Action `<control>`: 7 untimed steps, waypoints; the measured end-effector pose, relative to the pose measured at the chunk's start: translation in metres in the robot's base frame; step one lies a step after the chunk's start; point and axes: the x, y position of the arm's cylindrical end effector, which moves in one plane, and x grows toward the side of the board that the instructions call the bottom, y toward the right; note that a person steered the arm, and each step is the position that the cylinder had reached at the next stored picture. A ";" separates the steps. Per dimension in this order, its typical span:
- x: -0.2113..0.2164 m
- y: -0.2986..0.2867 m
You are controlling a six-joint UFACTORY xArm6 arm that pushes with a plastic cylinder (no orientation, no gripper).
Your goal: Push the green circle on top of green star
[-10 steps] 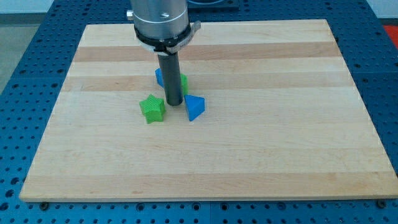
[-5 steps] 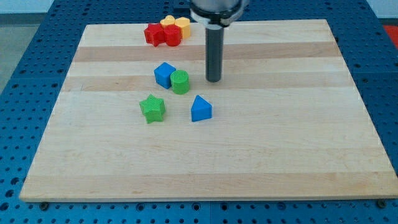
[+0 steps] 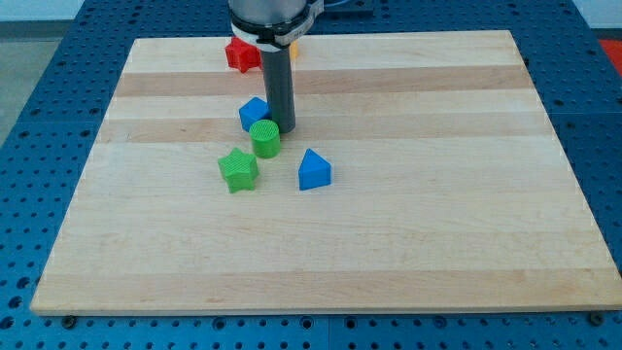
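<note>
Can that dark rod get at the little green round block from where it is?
Probably yes. My tip sits right at the green circle, on its upper-right side, with nothing between them. The blue cube is just beside, and the green star lies beyond, toward the view's bottom left.

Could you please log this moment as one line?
my tip: touching green circle, upper right | green star: lower left, apart | push: unfinished

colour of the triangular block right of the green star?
Blue; the triangular block shows clearly in the camera view.
</note>
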 end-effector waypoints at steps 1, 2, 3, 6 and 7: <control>0.002 0.014; 0.013 0.012; 0.018 0.011; 0.018 0.001; 0.013 0.048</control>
